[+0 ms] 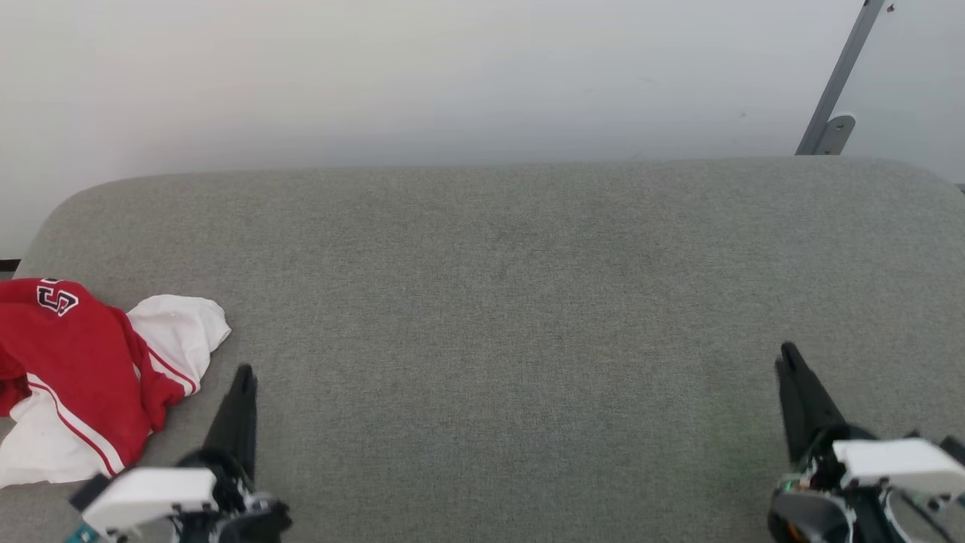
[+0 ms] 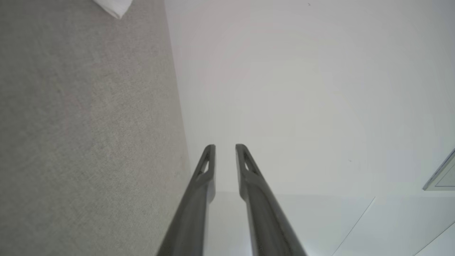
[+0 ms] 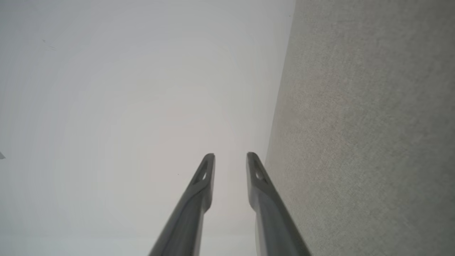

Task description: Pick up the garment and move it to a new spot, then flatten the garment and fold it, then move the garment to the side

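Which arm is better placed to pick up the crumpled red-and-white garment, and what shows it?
The left. The left gripper is close beside the garment at the left end of the grey cushion, jaws apart and empty. The right gripper, also open, is far across the cushion.

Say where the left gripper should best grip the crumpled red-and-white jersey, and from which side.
Probably the bunched white part of the red-and-white jersey, taken from its right by the open left gripper. That bunch juts toward the gripper over the grey fabric surface; the red body runs off the head view's left edge.
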Tool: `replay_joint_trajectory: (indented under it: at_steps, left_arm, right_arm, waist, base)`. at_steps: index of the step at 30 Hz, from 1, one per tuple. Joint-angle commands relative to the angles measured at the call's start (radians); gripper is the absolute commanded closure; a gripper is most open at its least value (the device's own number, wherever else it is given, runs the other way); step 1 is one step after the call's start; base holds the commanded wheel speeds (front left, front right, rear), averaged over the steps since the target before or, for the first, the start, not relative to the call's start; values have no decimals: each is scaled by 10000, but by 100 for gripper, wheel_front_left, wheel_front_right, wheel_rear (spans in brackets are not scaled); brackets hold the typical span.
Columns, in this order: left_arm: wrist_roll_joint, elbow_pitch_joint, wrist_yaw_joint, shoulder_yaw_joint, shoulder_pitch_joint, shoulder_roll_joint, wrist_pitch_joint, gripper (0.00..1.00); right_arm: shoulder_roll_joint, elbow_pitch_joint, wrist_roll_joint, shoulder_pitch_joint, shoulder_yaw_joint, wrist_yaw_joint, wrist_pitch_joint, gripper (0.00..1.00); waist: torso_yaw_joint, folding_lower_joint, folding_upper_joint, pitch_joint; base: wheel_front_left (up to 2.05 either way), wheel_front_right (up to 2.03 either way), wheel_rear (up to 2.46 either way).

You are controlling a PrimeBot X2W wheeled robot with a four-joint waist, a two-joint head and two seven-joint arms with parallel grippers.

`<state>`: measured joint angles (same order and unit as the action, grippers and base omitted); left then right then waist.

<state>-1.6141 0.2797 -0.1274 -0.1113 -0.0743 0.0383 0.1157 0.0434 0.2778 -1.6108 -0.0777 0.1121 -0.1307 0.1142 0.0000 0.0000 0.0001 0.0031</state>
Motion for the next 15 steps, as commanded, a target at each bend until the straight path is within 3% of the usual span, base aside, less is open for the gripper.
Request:
replay_joint_trajectory:
  at_steps: [1, 8, 15]
  left_arm:
    - [0, -54, 0, -2, -51, 15, 0, 0]
    - [240, -363, 160, 91, 1, 55, -306, 0]
    - [1457, -668, 511, 307, 28, 343, -688, 0]
  right_arm:
    - [8, -46, 0, -55, 2, 0, -2, 0]
    - [61, -146, 312, -95, -218, 0, -291, 0]
    - [340, -27, 1614, -231, -500, 0, -673, 0]
  waist:
    - [0, 0, -1, 0]
    - [-2, 0, -1, -5]
    - [-5, 0, -1, -14]
  base:
    - [0, 0, 0]
    - [0, 0, 0]
    - [0, 0, 0]
